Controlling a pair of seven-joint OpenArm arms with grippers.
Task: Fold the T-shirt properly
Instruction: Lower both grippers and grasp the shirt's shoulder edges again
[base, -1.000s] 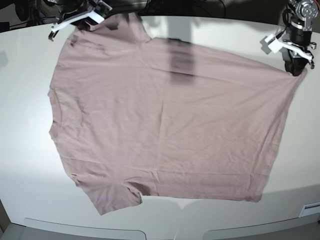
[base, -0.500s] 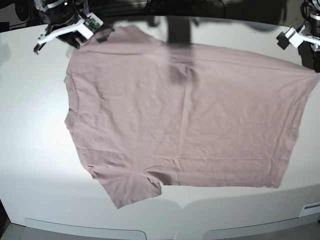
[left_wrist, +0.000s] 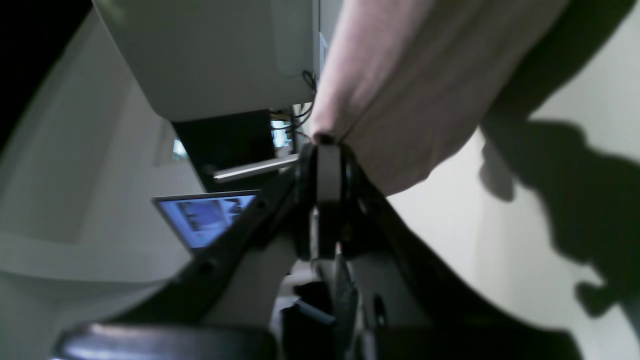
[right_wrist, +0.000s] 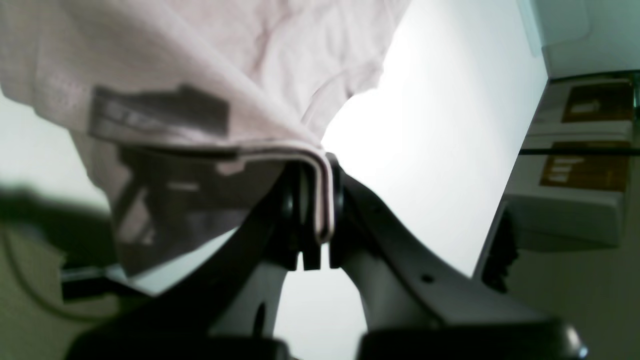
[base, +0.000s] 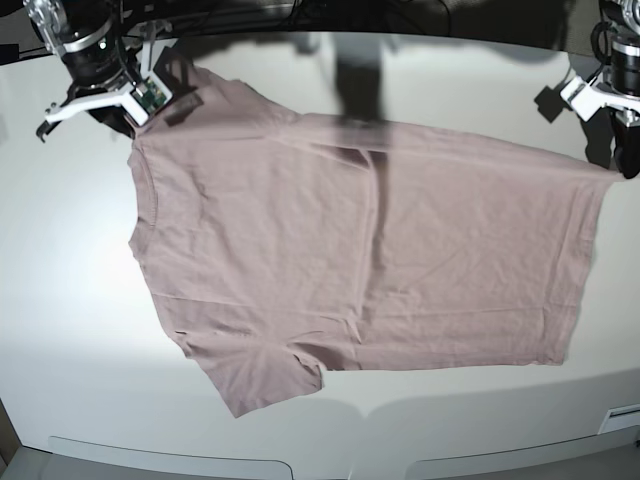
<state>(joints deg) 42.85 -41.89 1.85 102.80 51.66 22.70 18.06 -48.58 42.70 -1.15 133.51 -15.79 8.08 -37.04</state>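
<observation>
The T-shirt (base: 360, 250) lay spread across most of the white table (base: 60, 330) in the base view, neck toward the frame's left, hem toward the right, one sleeve bunched at lower left w/ a few creases.

Right gripper (right_wrist: 314, 200), at upper left of the base view, was clamped on the far shoulder/sleeve edge. In the right wrist view a doubled hem sat pinched between the closed jaws, cloth draping up and left from there. Left gripper (left_wrist: 325, 150), at upper right of the base view, was likewise clenched on the hem corner; the left wrist view showed only a thin edge of fabric caught at the very tips, the rest hanging off toward upper right. Both held corners looked raised off the table, the top edge taut between them, though the exact height couldn't be judged.

Risks, as I judged them:
- Left grip was shallow, so more tension btwn the arms could pull the corner free and drop that side.
- Arms moving unevenly would skew the shirt; it already sat angled in the frame, so a fold line would come out crooked.
- Lower-left sleeve was creased; folding over it would lock wrinkles in.
- Right-hand end lay near the table edge, so a further pull that way could let cloth slide off.
</observation>
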